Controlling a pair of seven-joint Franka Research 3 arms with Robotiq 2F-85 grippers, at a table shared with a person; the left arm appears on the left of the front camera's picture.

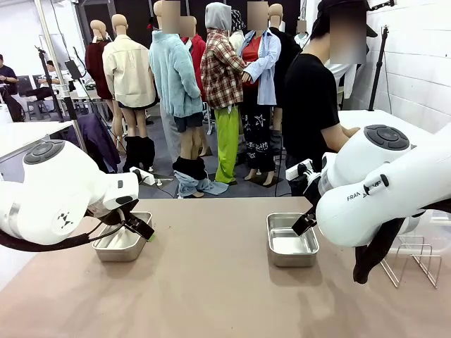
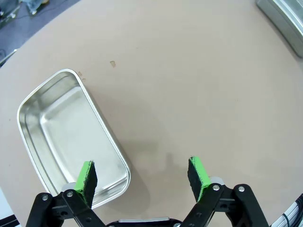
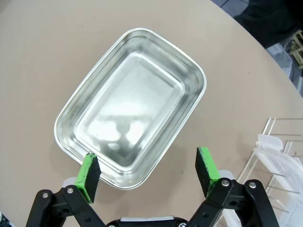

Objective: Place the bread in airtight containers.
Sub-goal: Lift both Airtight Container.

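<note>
Position: both tools wide open.
Left gripper [image 2: 142, 172] hangs over the left tin [image 2: 61, 127] corner; right gripper [image 3: 149, 165] over the right tin [image 3: 132, 104] rim.

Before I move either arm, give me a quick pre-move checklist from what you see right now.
1. left claw open and empty: ok.
2. right claw open and empty: ok.
3. left tin empty, lid off: ok.
4. right tin empty, lid off: ok.
5. bread within reach: cannot tell.
6. person clear of the right arm: cannot tell; they stand close behind it.
</note>
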